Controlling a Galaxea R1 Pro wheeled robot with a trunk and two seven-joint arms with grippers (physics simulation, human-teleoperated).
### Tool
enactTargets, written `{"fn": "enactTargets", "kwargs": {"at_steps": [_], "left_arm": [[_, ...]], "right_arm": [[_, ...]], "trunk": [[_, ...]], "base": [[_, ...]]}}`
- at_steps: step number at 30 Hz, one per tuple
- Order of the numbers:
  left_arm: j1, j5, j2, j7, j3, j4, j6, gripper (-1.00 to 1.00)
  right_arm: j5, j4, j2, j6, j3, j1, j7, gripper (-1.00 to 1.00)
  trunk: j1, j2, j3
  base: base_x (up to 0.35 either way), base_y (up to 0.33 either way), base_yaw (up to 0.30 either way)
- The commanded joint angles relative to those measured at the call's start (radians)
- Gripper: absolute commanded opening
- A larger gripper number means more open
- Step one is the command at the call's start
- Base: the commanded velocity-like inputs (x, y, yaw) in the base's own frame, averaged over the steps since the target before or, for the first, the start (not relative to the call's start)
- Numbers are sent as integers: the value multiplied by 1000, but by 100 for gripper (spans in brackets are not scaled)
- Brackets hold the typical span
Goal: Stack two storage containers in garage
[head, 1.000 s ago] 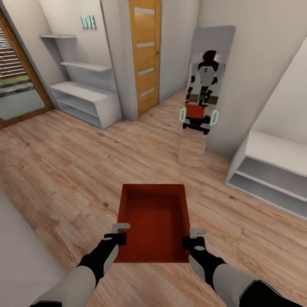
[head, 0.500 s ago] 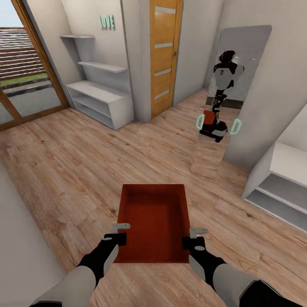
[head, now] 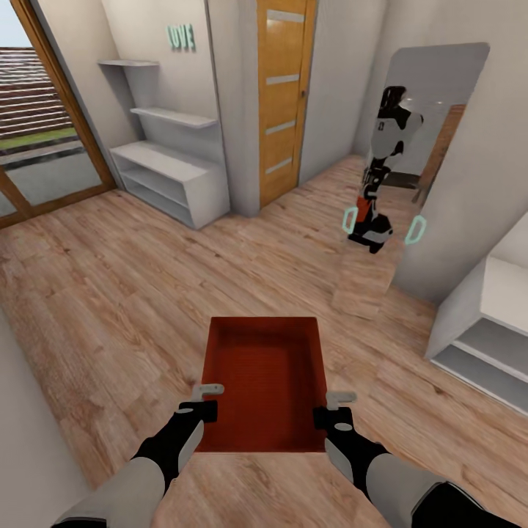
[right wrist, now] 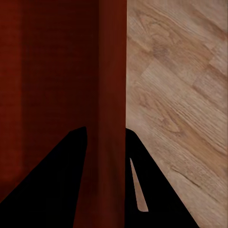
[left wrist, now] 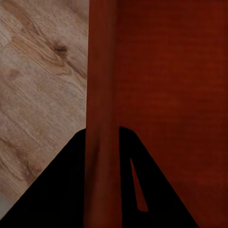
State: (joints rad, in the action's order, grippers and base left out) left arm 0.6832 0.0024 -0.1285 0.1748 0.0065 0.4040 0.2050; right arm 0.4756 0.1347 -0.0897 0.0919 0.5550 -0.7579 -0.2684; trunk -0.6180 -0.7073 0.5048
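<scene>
A light wood-plank floor [head: 110,293] spreads across the room. Past the storage container, far ahead, stands an orange-brown door [head: 282,95]. To the door's right a tall mirror [head: 433,147] leans on the wall and shows the robot. To the door's left are white shelves [head: 172,172]. The storage container [head: 264,381] is a red-orange box with low straight walls and a flat, bare bottom. It hangs over the plank floor, held between the two arms in front of the robot. The left hand [head: 208,394] is clamped on its left wall and the right hand [head: 339,403] on its right wall. Each wrist view shows up close what the head view cannot: a dark finger [left wrist: 61,190] on each side of the thin red wall [left wrist: 100,95], squeezing it.
</scene>
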Motion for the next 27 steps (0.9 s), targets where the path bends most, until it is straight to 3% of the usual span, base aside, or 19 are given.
{"fn": "enactTargets", "kwargs": {"at_steps": [1, 27], "left_arm": [[1, 2, 9, 5, 15, 55, 7, -100], [1, 2, 9, 5, 15, 55, 7, -100]], "right_arm": [[11, -44, 1, 2, 25, 0, 0, -100], [11, -44, 1, 2, 25, 0, 0, -100]], "trunk": [[-1, -1, 1], [-1, -1, 1]], "base": [[322, 0, 0], [322, 0, 0]]}}
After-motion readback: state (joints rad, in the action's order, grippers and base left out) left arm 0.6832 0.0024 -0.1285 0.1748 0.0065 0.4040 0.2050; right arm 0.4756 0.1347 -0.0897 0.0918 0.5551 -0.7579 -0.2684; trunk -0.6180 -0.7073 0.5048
